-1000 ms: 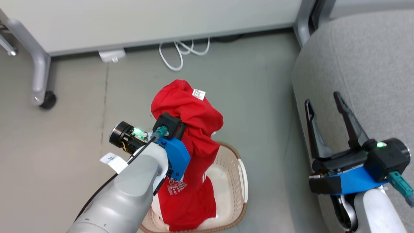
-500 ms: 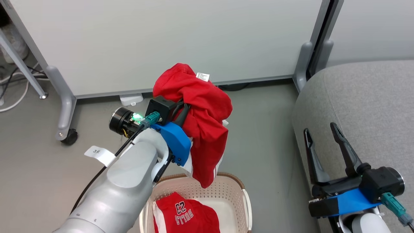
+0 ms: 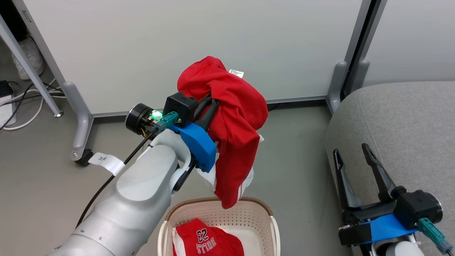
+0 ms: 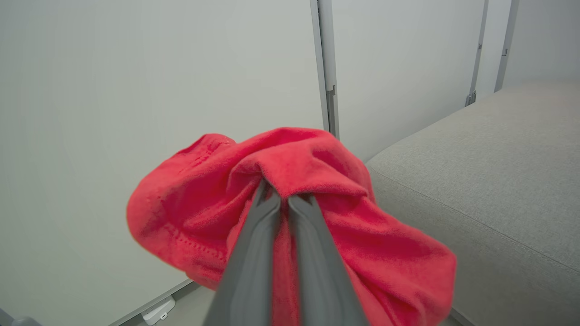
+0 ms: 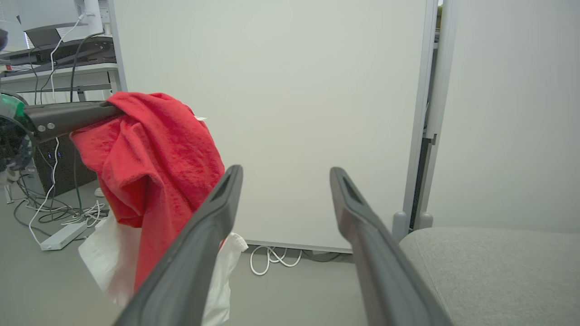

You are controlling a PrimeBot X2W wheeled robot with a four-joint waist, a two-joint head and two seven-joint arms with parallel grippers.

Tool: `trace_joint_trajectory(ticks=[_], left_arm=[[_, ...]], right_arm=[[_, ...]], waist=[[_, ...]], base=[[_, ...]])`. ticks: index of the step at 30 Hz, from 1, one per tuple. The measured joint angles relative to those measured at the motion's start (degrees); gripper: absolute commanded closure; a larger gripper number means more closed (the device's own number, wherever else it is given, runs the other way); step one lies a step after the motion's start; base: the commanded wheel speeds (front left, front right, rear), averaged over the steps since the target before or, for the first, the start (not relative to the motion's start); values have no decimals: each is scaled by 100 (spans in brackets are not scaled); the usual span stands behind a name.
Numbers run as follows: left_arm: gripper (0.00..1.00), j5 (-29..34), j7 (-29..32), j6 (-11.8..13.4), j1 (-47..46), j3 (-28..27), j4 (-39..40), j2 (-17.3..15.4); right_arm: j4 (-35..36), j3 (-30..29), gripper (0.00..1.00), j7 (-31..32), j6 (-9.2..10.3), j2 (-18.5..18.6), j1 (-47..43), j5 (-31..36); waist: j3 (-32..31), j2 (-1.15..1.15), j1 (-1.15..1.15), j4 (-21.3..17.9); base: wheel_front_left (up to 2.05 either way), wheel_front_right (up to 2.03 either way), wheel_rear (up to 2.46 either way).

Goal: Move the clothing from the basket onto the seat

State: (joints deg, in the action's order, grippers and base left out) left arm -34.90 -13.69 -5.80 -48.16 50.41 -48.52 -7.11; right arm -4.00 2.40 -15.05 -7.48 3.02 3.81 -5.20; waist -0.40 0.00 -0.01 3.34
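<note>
Above the basket [image 3: 188, 206], L gripper [image 4: 277, 195] is clamped on a bunched fold of the red garment [image 3: 234, 106]: soft, light, hangs limp, maybe w/ white lining below. The jersey [image 3: 206, 241] lies in the basket; grab a thick fold. R gripper [image 3: 350, 149] fingers apart by the seat [image 3: 401, 121]

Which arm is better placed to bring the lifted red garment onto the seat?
Right. The left gripper is shut on the red garment, which hangs above the basket. The right gripper is open and empty beside the seat.
</note>
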Motion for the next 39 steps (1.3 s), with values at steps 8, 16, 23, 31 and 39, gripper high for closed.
trace_joint_trajectory(ticks=[8, 16, 23, 31, 39], left_arm=[[100, -38, 158, 124, 94, 21, 308, -130], [100, -59, 235, 199, 142, 46, 528, -189], [100, -83, 298, 258, 160, 77, 689, -201], [100, -81, 311, 293, 84, 144, 829, -136], [100, -58, 302, 299, -41, 232, 876, 65]], right_arm=[[-8, 11, 0, 0, 0, -4, 2, -43], [-115, 275, 0, 0, 0, 19, 47, 11], [-443, 922, 0, 0, 0, 286, 444, 29], [-1346, 1678, 0, 0, 0, 534, 1279, 65], [-2337, 2156, 0, 1, 0, 586, 2032, 118]], waist=[[24, 0, 0, 29], [31, 0, 1, 63], [75, 0, 1, 141], [228, 0, 1, 279], [350, 0, 1, 513]], base=[[0, 0, 0], [0, 0, 0], [0, 0, 0], [0, 0, 0], [0, 0, 0]])
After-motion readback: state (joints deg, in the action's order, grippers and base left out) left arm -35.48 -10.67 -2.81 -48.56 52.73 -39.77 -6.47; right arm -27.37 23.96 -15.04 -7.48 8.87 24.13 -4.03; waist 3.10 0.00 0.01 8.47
